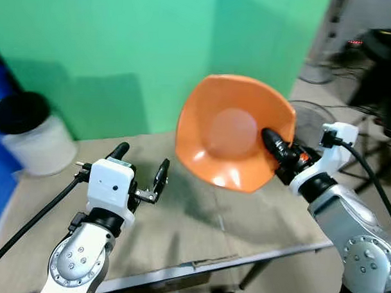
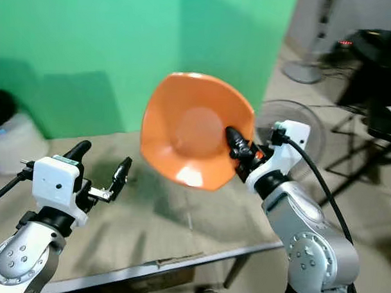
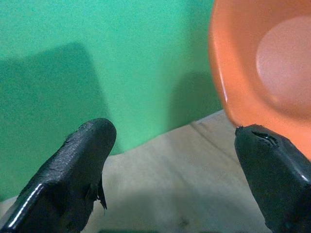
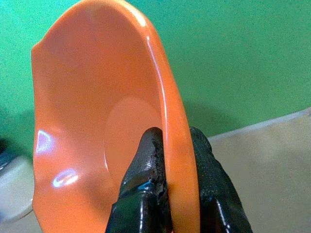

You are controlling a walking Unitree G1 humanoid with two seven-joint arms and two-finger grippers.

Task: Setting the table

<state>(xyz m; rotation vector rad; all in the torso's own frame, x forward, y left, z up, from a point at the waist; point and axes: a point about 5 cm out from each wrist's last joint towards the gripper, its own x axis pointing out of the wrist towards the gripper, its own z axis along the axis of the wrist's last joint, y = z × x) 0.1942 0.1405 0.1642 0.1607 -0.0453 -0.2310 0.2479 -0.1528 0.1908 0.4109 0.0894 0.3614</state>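
Note:
An orange bowl (image 1: 231,132) hangs in the air above the tan table (image 1: 199,230), tipped on its side so its inside faces me. My right gripper (image 1: 276,144) is shut on the bowl's right rim; the right wrist view has one finger (image 4: 143,179) inside the bowl (image 4: 87,121) and the other behind the rim. My left gripper (image 1: 142,164) stands open over the table to the bowl's lower left, nothing between its fingers (image 3: 73,170). The bowl's edge (image 3: 252,73) shows beyond that gripper's right finger.
A green screen (image 1: 154,48) stands behind the table. A white container with a black lid (image 1: 29,131) sits at the table's far left. A fan (image 1: 312,118) and dark equipment (image 1: 378,56) stand on the floor to the right, past the table's front metal edge (image 1: 256,258).

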